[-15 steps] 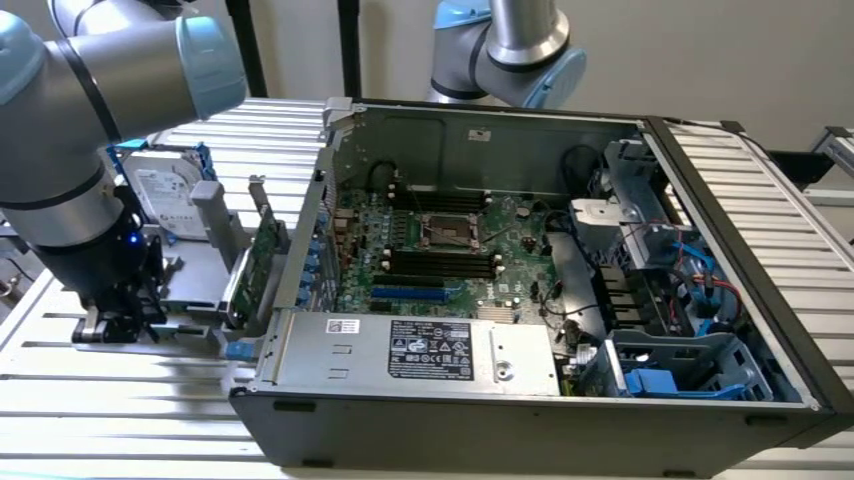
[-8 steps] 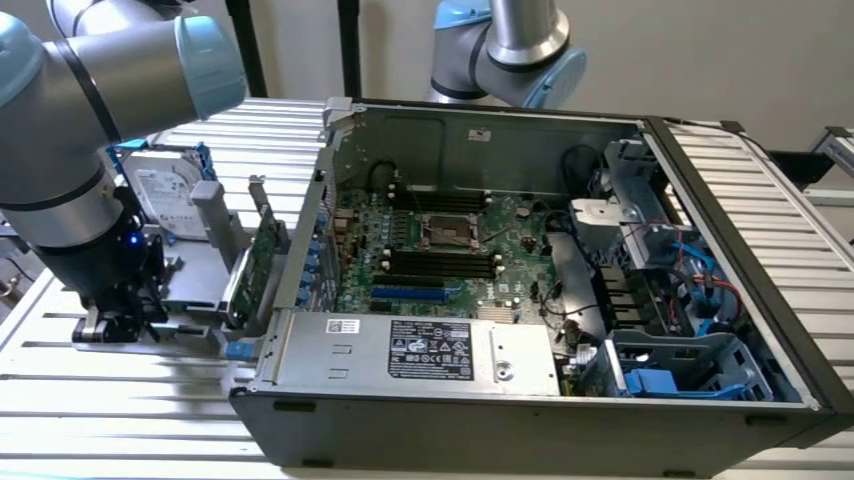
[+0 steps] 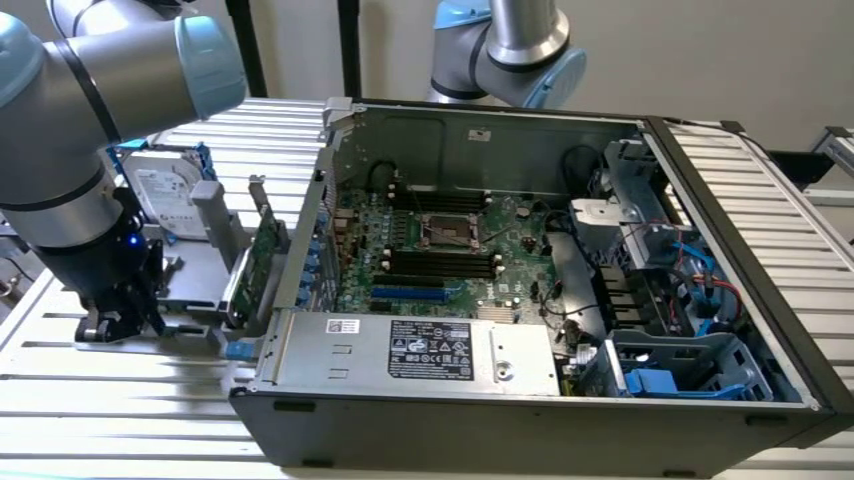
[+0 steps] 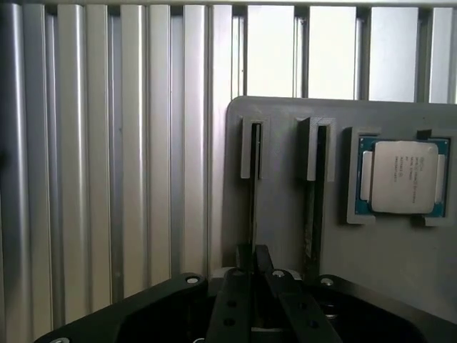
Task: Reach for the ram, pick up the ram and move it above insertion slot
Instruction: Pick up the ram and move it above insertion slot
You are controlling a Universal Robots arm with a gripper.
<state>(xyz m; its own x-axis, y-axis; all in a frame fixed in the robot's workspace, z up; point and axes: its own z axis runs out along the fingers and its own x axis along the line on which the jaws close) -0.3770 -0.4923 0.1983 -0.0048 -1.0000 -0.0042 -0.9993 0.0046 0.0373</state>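
The ram [image 4: 253, 200] stands edge-on as a thin line in the first slot of a grey holder [image 4: 278, 214]. My gripper [image 4: 254, 261] sits low over it, and its dark fingers [image 4: 232, 307] are shut, empty, by the near end of the stick. In the exterior view the gripper [image 3: 118, 325] is down at the grey holder [image 3: 187, 290] on that view's left, outside the computer case. The dark memory slots [image 3: 430, 262] lie on the motherboard inside the open case, well to the exterior view's right of the gripper.
A green expansion card [image 3: 256, 268] stands on edge between holder and case [image 3: 320, 200]. A hard drive [image 3: 163, 190] stands behind the holder. A processor chip [image 4: 403, 176] rests in the holder's pocket beside a second slot [image 4: 314, 193]. Another arm [image 3: 514, 50] stands behind the case.
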